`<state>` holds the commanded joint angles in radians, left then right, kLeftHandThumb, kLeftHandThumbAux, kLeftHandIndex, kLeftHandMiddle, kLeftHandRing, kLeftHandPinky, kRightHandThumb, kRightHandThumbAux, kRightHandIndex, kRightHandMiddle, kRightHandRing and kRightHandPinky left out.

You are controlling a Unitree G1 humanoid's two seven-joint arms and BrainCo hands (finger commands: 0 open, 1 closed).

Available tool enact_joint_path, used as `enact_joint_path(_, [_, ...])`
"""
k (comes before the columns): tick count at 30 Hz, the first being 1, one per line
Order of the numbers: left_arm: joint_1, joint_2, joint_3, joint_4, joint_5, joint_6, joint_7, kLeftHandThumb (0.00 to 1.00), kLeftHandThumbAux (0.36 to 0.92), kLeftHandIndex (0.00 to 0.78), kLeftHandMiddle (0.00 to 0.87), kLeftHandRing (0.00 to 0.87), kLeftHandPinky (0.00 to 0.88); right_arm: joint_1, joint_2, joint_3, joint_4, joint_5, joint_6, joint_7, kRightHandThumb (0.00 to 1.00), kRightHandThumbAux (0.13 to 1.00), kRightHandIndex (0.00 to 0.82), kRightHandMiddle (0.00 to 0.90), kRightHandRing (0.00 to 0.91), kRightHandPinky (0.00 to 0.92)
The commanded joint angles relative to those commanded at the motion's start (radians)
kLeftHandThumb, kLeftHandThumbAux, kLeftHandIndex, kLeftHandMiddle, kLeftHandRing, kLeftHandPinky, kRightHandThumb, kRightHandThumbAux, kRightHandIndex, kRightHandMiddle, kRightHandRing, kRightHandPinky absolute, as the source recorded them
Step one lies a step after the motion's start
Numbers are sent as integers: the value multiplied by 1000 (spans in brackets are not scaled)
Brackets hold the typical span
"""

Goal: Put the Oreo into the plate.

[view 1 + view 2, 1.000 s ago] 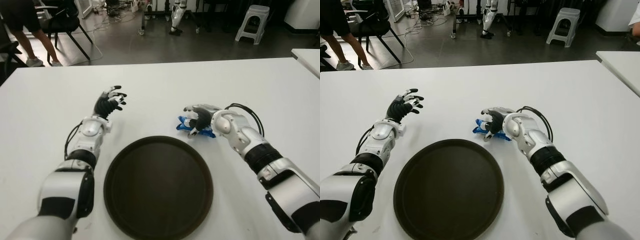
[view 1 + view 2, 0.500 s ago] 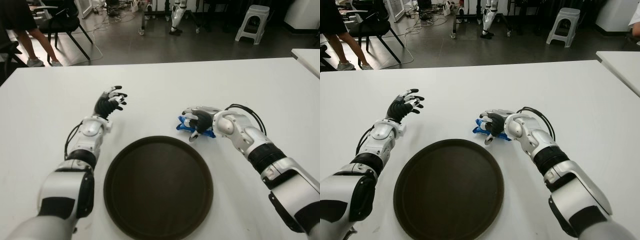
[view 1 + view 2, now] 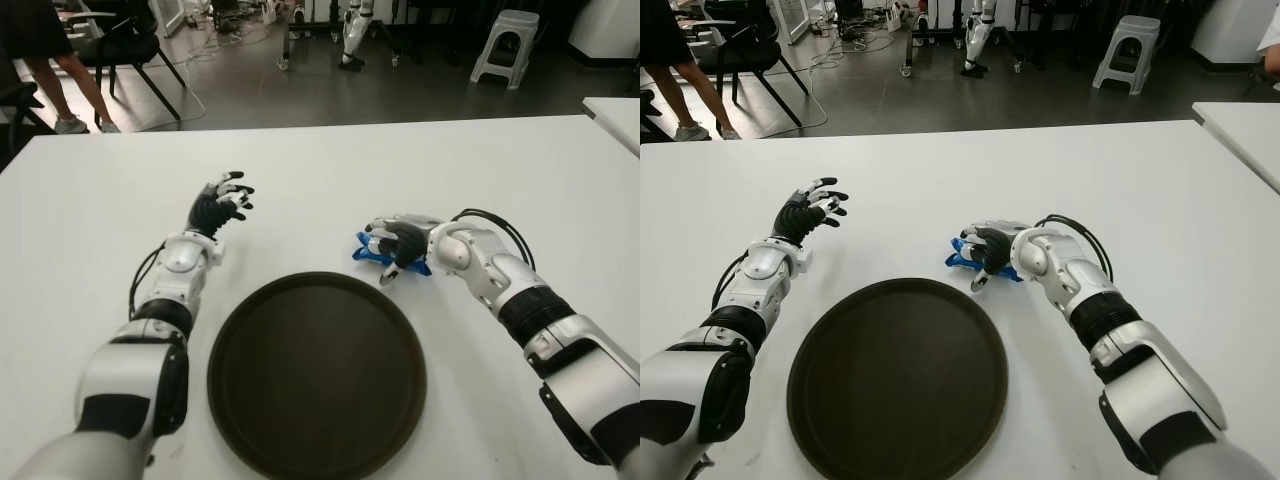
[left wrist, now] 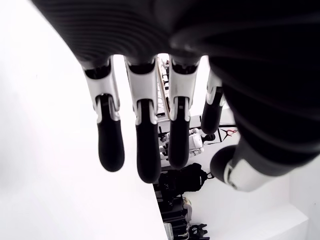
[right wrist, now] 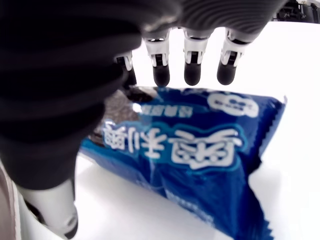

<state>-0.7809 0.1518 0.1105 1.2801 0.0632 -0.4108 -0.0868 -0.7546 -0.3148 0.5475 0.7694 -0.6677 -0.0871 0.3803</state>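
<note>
I had the right hand [image 3: 398,247] cupped over the Oreo packet [image 5: 200,155] on the bench [image 3: 450,170], fingers not closed. Next, I judged: close, lift, cross to the plate [image 3: 316,375].

Robotics lab. Another robot's legs [image 3: 355,35] stand on a concrete floor [image 3: 420,95]. Loose cables [image 3: 245,35], plastic stool [image 3: 505,45].

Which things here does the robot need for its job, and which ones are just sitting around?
For the job:
- Oreo packet
- plate
- right robot hand, over the packet

Not needed:
- left robot hand, open, left of the packet
- stool
- chair
</note>
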Motion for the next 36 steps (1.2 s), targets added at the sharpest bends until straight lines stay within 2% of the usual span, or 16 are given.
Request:
enact_joint_path(18, [1, 1, -2, -1, -2, -6, -1, 191, 644, 200, 357, 435, 467, -2, 3, -5, 6, 7, 9, 31, 0, 750, 0, 0, 0, 16])
enact_joint_path(36, [2, 0, 0, -3, -3, -5, -5, 209, 648, 200, 353, 425, 460, -13, 11, 3, 45, 0, 2, 19, 0, 744, 16, 33, 24, 91])
